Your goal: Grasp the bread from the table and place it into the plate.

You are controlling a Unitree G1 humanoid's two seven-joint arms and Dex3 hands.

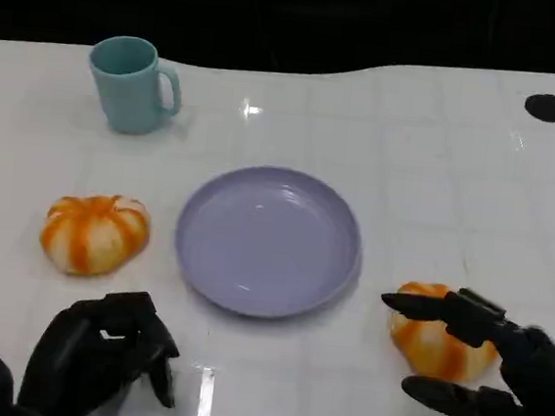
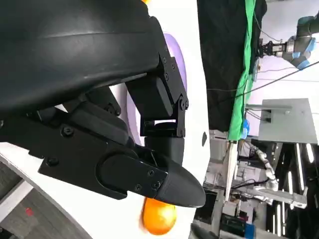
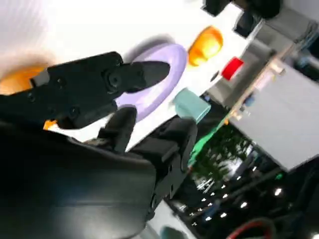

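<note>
Right hand (image 1: 498, 372) hovers with fingers spread and nothing grasped, straddling the nearer bread (image 1: 439, 342), which sits on the table (image 1: 410, 162) at the plate's (image 1: 268, 241) four o'clock. Left hand (image 1: 101, 353) hangs curled and empty at seven o'clock, below the other bread (image 1: 94, 233). Only the head view shows the right fingers bracketing the loaf.

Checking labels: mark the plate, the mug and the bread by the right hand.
plate (image 1: 330, 272), head view, bare rim.
mug (image 1: 127, 90), head view, outer wall.
bread (image 1: 431, 349), head view, top crust.
right hand (image 1: 498, 372), head view, middle.

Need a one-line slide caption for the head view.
Right hand open around a bread roll beside the empty purple plate; second roll and mug at left.
</note>
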